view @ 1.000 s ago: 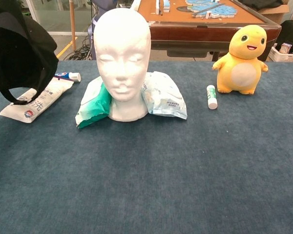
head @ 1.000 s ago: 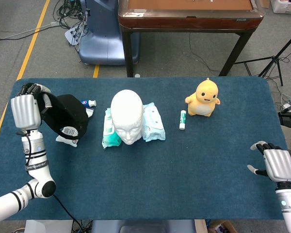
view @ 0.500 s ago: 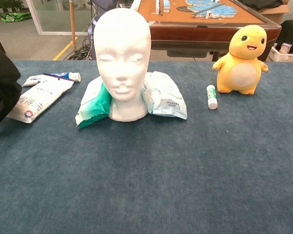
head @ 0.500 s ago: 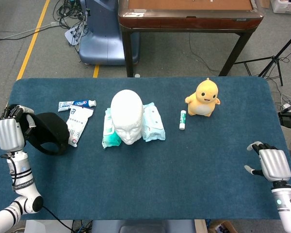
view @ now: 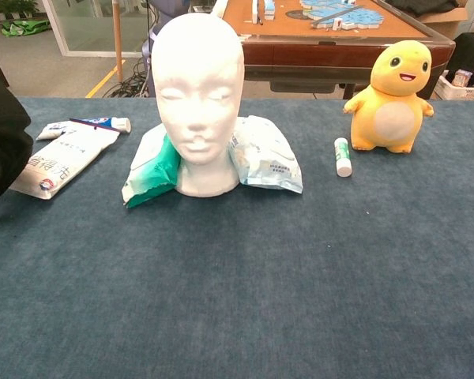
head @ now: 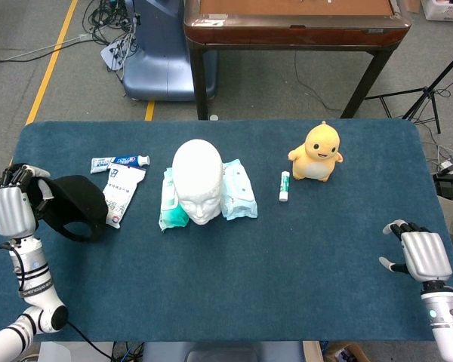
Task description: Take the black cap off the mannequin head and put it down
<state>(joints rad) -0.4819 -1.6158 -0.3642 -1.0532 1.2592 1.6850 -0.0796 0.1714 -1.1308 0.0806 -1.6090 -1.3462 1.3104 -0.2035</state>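
The white mannequin head (head: 197, 180) (view: 198, 99) stands bare in the middle of the blue table. The black cap (head: 72, 207) (view: 1, 138) is at the table's far left, held by my left hand (head: 13, 209), whose fingers curl over its rim. I cannot tell whether the cap touches the table. The left hand itself is outside the chest view. My right hand (head: 421, 254) rests near the table's right front corner, holding nothing, fingers loosely apart.
A toothpaste tube (head: 119, 161) and a white pouch (head: 118, 193) lie just right of the cap. Two wipe packs (head: 236, 189) flank the mannequin head. A yellow plush toy (head: 318, 153) and a small white tube (head: 285, 185) sit further right.
My left hand has carried the cap down and to the left, off the pouch and toothpaste, and is still moving. The right hand has barely moved.
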